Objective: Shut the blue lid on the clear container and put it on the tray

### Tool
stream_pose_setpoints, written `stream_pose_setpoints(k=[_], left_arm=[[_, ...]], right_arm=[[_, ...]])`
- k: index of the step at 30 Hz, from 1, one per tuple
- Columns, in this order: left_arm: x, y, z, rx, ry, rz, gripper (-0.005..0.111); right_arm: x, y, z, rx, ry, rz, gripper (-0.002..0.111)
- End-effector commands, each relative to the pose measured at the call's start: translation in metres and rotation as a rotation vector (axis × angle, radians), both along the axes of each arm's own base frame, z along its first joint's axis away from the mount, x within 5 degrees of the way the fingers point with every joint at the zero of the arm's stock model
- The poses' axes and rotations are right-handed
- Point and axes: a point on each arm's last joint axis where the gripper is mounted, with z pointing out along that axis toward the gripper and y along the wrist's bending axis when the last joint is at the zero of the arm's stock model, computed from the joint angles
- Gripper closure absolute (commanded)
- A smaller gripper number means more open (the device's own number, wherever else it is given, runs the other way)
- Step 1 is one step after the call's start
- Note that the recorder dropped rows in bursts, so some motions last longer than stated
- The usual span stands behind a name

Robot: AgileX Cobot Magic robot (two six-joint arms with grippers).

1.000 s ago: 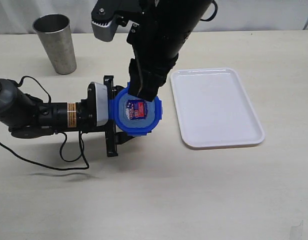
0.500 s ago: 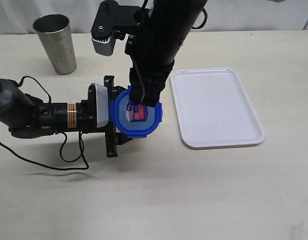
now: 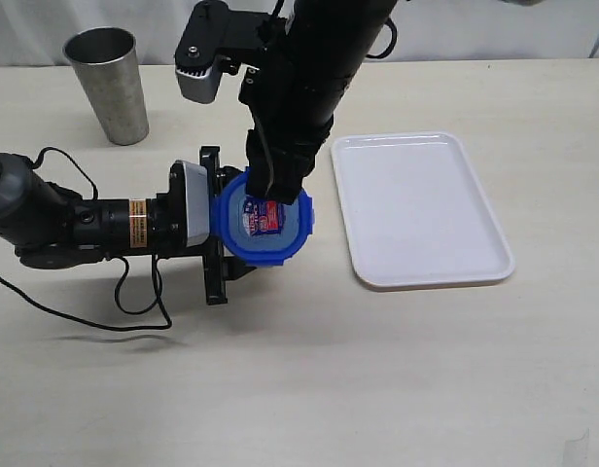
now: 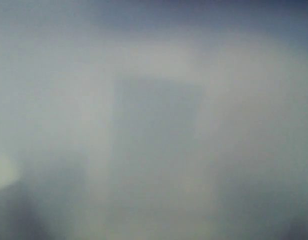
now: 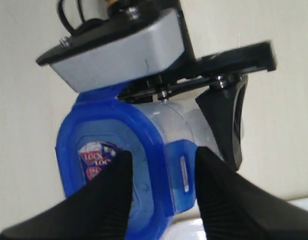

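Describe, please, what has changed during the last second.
The right gripper came down a little onto the blue lid, jaws astride one side flap; the lid's flaps look more tucked in. The left gripper keeps holding the clear container; the tray and the steel cup did not move.

A pale cream table (image 3: 377,389) carries the scene, its top smooth, matt and plain from edge to edge. Toward the far left corner a tapered steel cup (image 3: 107,83) stands upright on it, mouth open upward. Right of the middle a white tray (image 3: 421,209) lies flat on the surface, long side running away from the camera, with nothing in it. Near the left edge a black cable (image 3: 134,311) loops down from the arm; it seems to rest on the tabletop at its lowest bend, though its shadow makes that hard to judge. Cup and tray are well apart.
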Motion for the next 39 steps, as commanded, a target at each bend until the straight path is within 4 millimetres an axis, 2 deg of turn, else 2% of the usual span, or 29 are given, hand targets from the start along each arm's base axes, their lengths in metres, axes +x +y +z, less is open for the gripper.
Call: stream_pose_setpoints(k=[1,8,12,20,26,28,32,33,39], left_arm=[[-0.001,-0.002,0.000,-0.013,0.059,0.017,0.107],[-0.001,-0.002,0.000,-0.018,0.081,0.022,0.107],[0.001,-0.002,0.000,-0.048,0.174,0.071,0.107],[0.006,-0.001,0.001,-0.104,0.326,0.152,0.107],[0.007,0.000,0.002,-0.132,0.402,0.185,0.107],[0.007,0.000,0.002,-0.137,0.418,0.189,0.107],[0.008,-0.001,0.007,-0.157,0.461,0.198,0.107],[0.008,-0.001,0.009,-0.166,0.479,0.202,0.107],[0.007,-0.002,0.030,-0.174,0.510,0.180,0.107]], right_arm=[[0.003,-0.001,-0.035,-0.097,0.098,-0.002,0.070],[0.005,0.000,-0.041,-0.108,0.108,-0.001,0.070],[0.007,-0.004,-0.020,-0.111,0.039,-0.054,0.070],[0.015,-0.015,0.028,-0.025,-0.193,-0.284,0.070],[0.006,-0.016,0.059,0.134,-0.209,-0.391,0.070],[0.000,-0.013,0.064,0.184,-0.163,-0.395,0.075],[-0.007,-0.009,0.060,0.210,-0.081,-0.357,0.101],[-0.007,-0.009,0.057,0.205,-0.077,-0.359,0.104],[-0.005,-0.016,0.035,0.134,-0.091,-0.396,0.103]])
